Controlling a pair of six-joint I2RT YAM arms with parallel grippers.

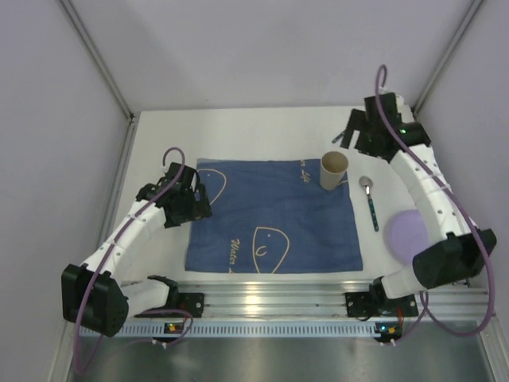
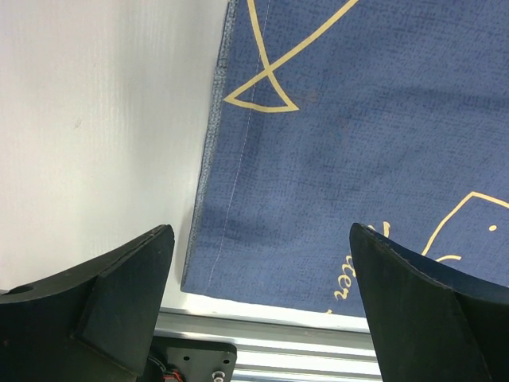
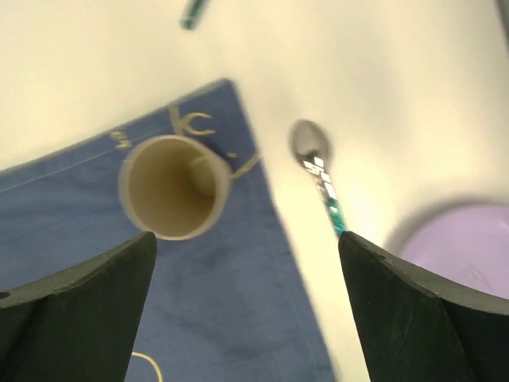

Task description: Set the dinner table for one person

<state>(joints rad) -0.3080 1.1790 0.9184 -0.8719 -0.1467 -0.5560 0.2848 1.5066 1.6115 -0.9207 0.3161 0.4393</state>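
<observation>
The white dinner table (image 1: 238, 131) carries a blue cloth (image 1: 274, 215) with line drawings. A tan cup (image 1: 334, 170) stands upright on the cloth's far right corner, and the right wrist view looks down into the cup (image 3: 175, 187). A spoon (image 1: 371, 203) with a teal handle lies on the table just right of the cloth. Beside it sits a lilac plate (image 1: 407, 235), partly hidden by the right arm. My right gripper (image 1: 350, 131) hovers open behind the cup, holding nothing (image 3: 246, 239). My left gripper (image 1: 189, 203) is open over the cloth's left edge (image 2: 261, 231).
A silver metal rail (image 1: 270, 298) runs along the near edge, with both arm bases bolted to it. Grey walls close in the table on the left, right and back. The tip of another teal-handled item (image 3: 191, 14) shows at the top of the right wrist view.
</observation>
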